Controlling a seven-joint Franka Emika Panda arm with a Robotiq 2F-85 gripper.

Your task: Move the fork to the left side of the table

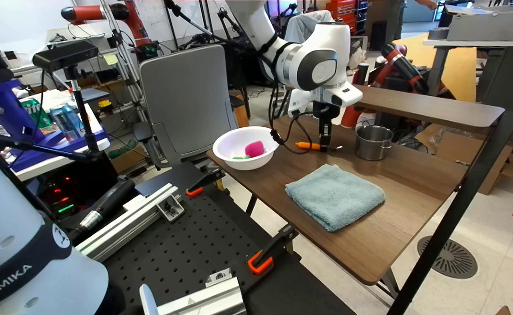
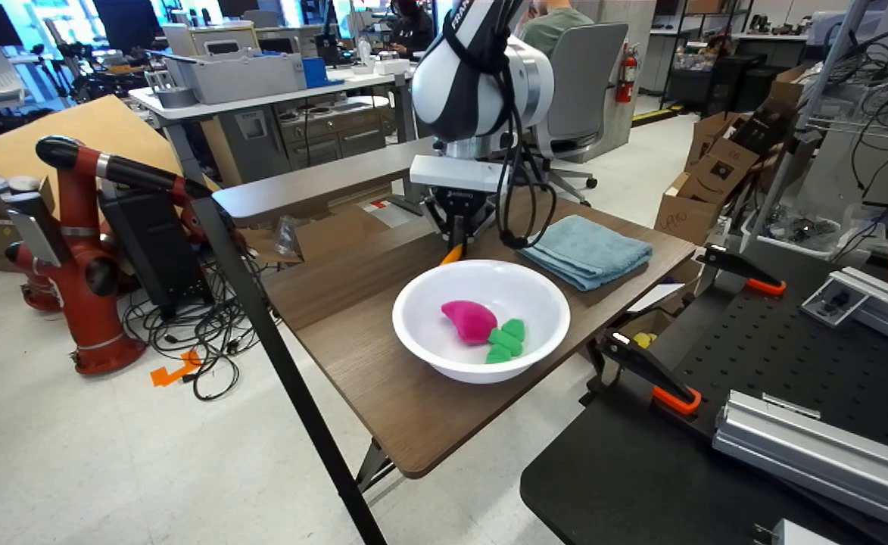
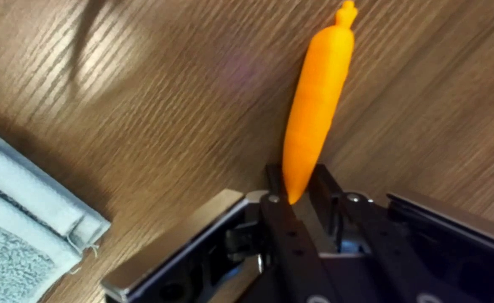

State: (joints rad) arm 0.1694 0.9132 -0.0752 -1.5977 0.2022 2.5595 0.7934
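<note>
Low over the brown wooden surface (image 1: 418, 179), my pincer (image 3: 299, 179) points straight down and stands narrow, its fingers (image 3: 327, 181) set against either side of the fork (image 3: 314, 97); I hold it at the tapering end of its orange handle. In an exterior view, most of that handle sticks out on one side of my pincer, while the small silver tines (image 1: 336, 148) show on the opposite side. Whether the fork touches the surface beneath me I cannot tell. Near my pincer, on the tines' side, a metal pot (image 1: 371, 146) stands upright, and past it a raised brown shelf (image 1: 431, 107) runs above the surface. On the handle's side, also near my pincer, sits a white bowl (image 2: 421, 306) with a pink piece (image 2: 471, 322) and a green piece (image 2: 506, 342) in it. Off to another side of the pincer, near it and flat on the surface, lies a folded blue-grey towel (image 1: 335, 199), part of which shows at the left of my wrist view. Black cables (image 2: 515, 241) hang in loops from my arm (image 1: 322, 65), just beside the pincer. Well apart from my pincer, beyond the edge of the surface, lies a black perforated board (image 1: 186, 236) with orange-and-black clamps (image 1: 278, 241).
</note>
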